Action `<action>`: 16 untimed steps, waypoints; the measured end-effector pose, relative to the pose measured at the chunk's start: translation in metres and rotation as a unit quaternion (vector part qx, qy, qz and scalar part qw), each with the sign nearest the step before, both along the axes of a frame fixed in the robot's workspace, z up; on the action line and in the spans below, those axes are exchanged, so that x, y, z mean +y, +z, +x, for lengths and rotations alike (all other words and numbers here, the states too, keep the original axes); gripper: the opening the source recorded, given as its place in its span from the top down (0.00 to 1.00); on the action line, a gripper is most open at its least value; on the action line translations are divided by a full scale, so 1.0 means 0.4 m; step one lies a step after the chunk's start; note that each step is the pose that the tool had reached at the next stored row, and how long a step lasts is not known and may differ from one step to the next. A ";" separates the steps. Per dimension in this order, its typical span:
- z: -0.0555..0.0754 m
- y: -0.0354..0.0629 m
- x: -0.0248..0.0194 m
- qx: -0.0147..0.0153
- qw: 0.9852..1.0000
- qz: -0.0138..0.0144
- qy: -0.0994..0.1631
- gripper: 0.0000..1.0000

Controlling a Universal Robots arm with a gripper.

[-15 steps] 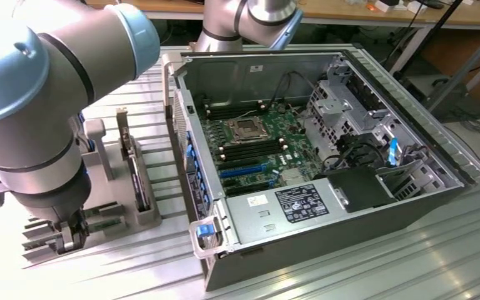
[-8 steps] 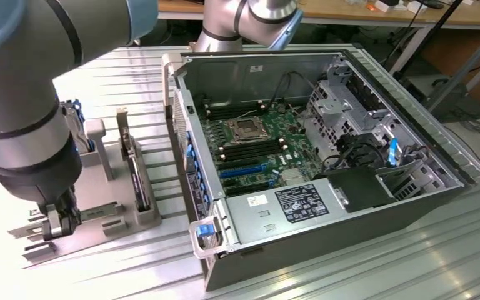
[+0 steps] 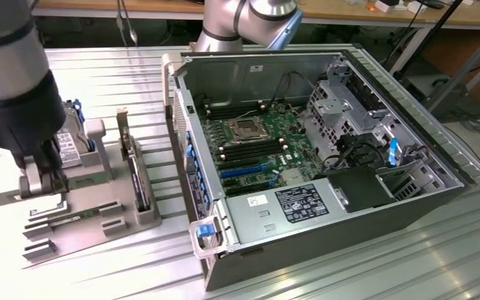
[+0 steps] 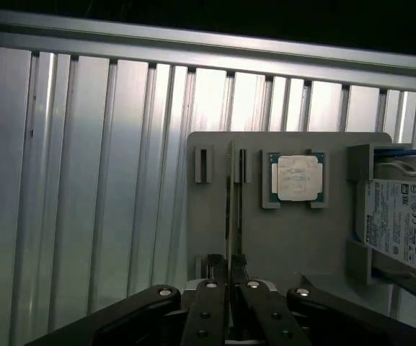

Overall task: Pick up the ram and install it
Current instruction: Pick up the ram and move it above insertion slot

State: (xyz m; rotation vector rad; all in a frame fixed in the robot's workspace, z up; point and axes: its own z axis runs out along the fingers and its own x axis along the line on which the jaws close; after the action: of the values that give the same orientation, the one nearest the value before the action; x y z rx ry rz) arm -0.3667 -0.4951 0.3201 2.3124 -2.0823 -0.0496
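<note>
Edge-on, a thin line, the ram [image 4: 230,202], upright, clear of the grey holder [image 4: 294,238], chips unreadable. Clamped between closed jaws of the gripper [image 4: 228,270] — at nine o'clock of the computer case [image 3: 249,69], exterior view.

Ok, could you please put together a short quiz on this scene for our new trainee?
1. True or false: the processor chip lies on the gray tray, between the ram and the hard drive.
2. The gripper is nearest to: A the ram; B the processor chip; C the hard drive.
3. Fill in: in the exterior view, the open computer case stands on the tray's ____ side.
Key: 1 true; 2 A; 3 the exterior view's right.
</note>
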 end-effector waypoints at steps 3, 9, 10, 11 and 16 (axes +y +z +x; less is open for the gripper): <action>0.015 0.045 0.019 0.000 1.000 -0.001 0.000 0.86; 0.103 0.129 0.032 0.001 1.000 -0.001 0.000 0.86; 0.113 0.130 0.033 0.001 1.000 -0.001 0.000 0.86; 0.129 0.130 0.034 0.001 1.000 -0.001 0.000 0.86; 0.192 0.132 0.040 0.003 1.000 -0.001 0.000 0.86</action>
State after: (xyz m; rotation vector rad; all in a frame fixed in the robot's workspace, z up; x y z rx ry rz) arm -0.2899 -0.4790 0.3731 2.3079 -2.0784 -0.0535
